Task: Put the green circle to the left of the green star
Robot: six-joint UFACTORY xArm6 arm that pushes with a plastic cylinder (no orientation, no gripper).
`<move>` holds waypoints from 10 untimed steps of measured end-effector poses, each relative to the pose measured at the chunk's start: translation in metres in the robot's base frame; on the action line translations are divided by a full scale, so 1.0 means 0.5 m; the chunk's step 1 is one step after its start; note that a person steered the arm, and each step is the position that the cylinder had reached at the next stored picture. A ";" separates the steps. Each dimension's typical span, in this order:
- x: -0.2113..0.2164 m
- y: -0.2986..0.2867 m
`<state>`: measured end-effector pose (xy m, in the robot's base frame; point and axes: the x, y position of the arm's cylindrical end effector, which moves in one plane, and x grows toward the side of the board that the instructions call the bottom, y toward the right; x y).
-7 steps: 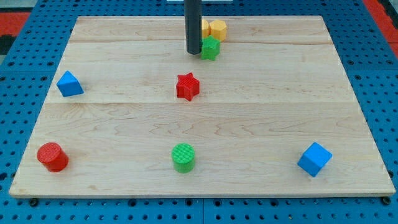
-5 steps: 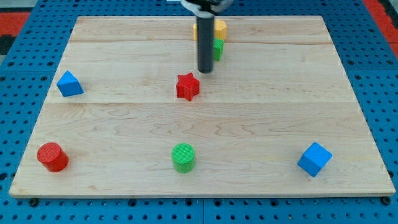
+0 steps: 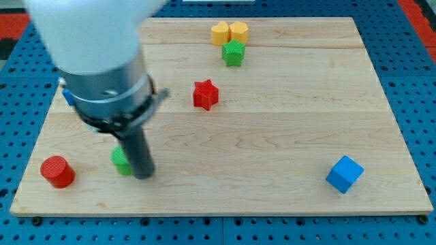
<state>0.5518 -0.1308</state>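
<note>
Green is the colour that matters here. The green circle (image 3: 121,160) sits low on the wooden board (image 3: 272,136), touching the left side of my tip (image 3: 144,175). The dark rod covers its right half, so only a slice of it shows. I have no jaws to open or shut, just this straight rod that pushes.

The green star (image 3: 233,52) is far away from my tip, up toward the view's top and off to the right. Two yellow blocks (image 3: 229,32) sit just above the star, touching each other. Their shapes are a heart on the left and a hexagon on the right.

The circle must end up on the star's left side. So I think the next push has to send it up and to the right. For that, my tip should be below and left of the circle, but it is on the circle's right side.

The red star (image 3: 205,94) lies between my tip and the green star, so it could get bumped. A red circle (image 3: 56,171) sits to the left of my tip. A blue cube (image 3: 344,174) is far to the right. The big arm body (image 3: 95,47) hides much of the board's top left.
</note>
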 end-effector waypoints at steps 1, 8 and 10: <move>0.027 -0.027; -0.130 -0.091; -0.198 0.021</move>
<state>0.4527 -0.1202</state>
